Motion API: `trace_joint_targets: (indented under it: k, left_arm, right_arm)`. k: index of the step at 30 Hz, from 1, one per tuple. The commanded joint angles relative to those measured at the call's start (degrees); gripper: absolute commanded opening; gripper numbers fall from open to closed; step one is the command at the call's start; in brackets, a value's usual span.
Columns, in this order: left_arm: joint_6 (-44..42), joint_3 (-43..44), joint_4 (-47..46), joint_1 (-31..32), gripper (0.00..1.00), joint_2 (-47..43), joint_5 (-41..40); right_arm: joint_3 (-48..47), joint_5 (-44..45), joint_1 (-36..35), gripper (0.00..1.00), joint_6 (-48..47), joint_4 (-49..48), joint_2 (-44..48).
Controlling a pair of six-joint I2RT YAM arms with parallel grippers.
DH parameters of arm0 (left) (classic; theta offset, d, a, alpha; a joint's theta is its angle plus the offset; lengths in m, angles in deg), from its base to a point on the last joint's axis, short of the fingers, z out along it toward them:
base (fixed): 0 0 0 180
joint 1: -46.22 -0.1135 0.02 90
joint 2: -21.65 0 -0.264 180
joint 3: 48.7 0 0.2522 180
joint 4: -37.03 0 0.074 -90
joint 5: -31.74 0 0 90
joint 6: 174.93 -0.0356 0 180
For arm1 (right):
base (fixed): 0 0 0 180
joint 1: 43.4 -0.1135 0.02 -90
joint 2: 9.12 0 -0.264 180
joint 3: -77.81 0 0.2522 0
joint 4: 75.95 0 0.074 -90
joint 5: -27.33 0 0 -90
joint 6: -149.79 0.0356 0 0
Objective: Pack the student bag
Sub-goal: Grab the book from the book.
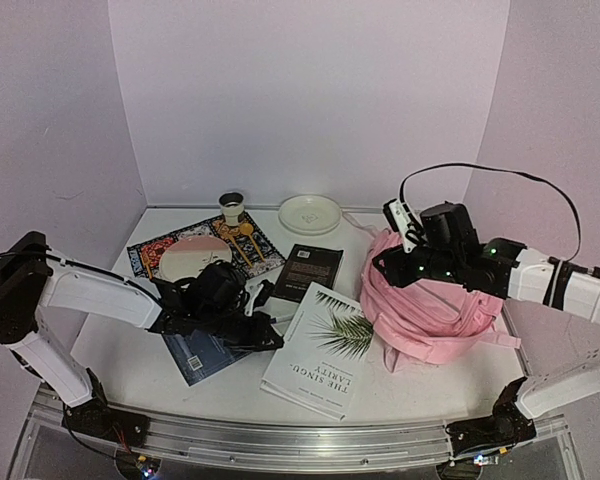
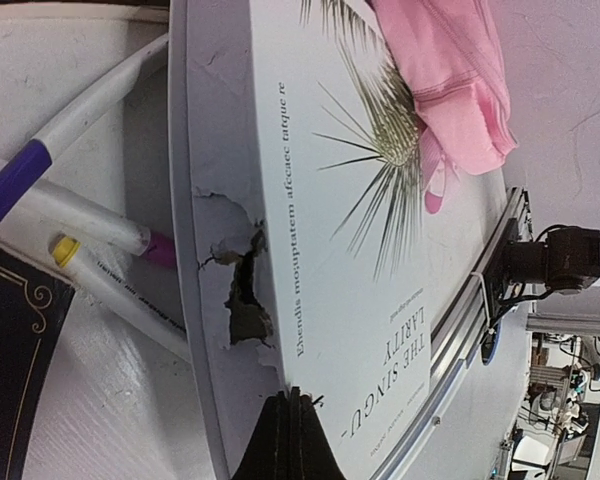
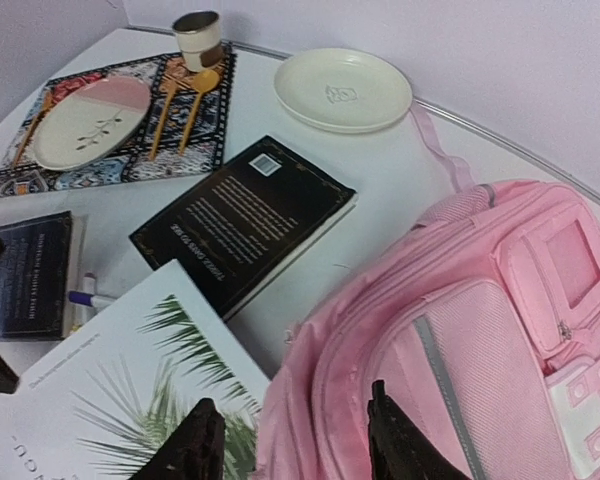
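The student bag point(image 1: 435, 305), a large soft pink fabric backpack with zipped front pockets and grey-silver trim, lies on the right part of the white tabletop point(image 1: 120, 345), front pockets facing up. A fold of its pink fabric rests on the cover of the large white book with the palm-leaf print point(image 1: 315, 360), which lies just left of it.

Right claw point(image 3: 290, 400): fingers spread, poised over the bag's near left edge; nothing sits between them.

Left claw point(image 2: 285, 410): fingers pressed together, tips at the torn edge of the white book. Whether they pinch any part of it cannot be told.

White marker pens point(image 2: 90, 100) lie on the tabletop beside that edge. A black paperback book point(image 1: 308, 270) lies behind the white book, and a dark blue book point(image 1: 202, 352) lies to its left.

At the back left, a patterned placemat point(image 1: 150, 258) carries a pink-and-white oval plate point(image 1: 192, 257) and gold utensils point(image 1: 248, 238). A small cup point(image 1: 231, 207) and a round cream plate point(image 1: 310, 213) stand near the back wall.
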Motion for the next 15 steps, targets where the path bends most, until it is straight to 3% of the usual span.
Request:
trace_joint_targets:
  k: [1, 8, 15]
  left_arm:
    - [-2.6, 5.1, -3.1, -0.4, 0.0, -2.1, -1.0]
    - [-5.5, 7.9, -0.4, -3.3, 0.0, -2.7, -1.5]
    - [-9.3, 10.3, 2.4, -6.9, 0.0, -2.0, -2.2]
  right_arm:
    - [0.9, -3.4, -3.6, 0.6, -2.7, -0.2, 1.7]
    - [4.4, -3.9, -9.4, 0.77, -4.3, -1.0, 2.4]
    - [6.2, -3.2, -15.4, 0.84, -4.5, -4.6, 1.0]
